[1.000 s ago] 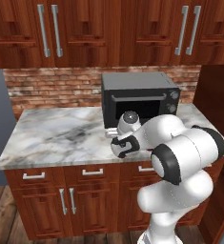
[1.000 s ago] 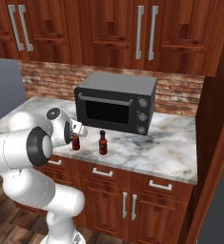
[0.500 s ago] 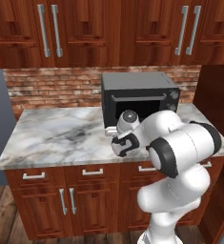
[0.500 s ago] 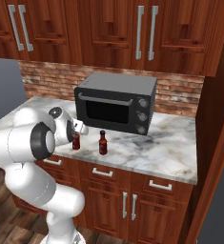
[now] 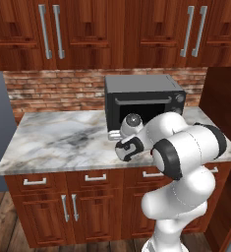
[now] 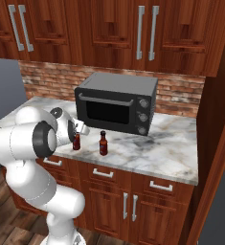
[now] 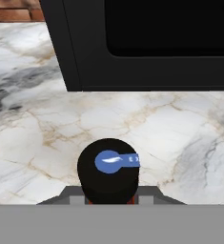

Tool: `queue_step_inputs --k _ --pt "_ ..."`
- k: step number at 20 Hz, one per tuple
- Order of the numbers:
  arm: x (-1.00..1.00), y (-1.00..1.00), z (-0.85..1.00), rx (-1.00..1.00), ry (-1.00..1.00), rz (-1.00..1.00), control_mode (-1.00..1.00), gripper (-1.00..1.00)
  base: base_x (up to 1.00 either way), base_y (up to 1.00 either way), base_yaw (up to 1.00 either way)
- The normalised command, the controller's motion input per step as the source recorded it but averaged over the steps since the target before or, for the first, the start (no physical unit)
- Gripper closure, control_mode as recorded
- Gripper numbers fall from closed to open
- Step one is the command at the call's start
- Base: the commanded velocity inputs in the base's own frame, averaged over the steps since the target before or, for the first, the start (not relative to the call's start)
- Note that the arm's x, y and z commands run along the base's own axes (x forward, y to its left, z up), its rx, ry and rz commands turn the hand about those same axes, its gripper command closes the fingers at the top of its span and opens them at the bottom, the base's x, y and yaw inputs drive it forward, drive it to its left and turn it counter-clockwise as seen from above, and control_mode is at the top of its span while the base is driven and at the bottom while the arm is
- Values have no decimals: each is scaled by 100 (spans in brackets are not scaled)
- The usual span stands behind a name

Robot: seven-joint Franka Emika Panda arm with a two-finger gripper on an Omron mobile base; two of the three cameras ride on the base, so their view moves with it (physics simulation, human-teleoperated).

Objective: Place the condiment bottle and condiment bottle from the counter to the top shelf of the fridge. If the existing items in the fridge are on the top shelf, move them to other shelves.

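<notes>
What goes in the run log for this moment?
phase: grasp | gripper: shut on left condiment bottle | second condiment bottle: standing free on counter | behind: microwave

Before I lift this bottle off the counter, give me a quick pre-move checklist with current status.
1. Claw shut on the left condiment bottle: ok.
2. Bottle centred under the hand, cap in line: ok.
3. Bottle upright on the counter: ok.
4. Second condiment bottle standing apart from the gripped one: ok.
5. Microwave behind, clear of a straight lift: ok.
6. Fridge top shelf free: cannot tell.
</notes>
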Motion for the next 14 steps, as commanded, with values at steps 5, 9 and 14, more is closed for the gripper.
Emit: queue_step_inputs --k 5,9,14 --pt "-7 0 9 0 0 0 -100 100 0 0 0" --pt "-75 0 80 1 -7 0 -100 100 0 0 0" --pt "-100 0 100 0 -10 0 -100 100 0 0 0"
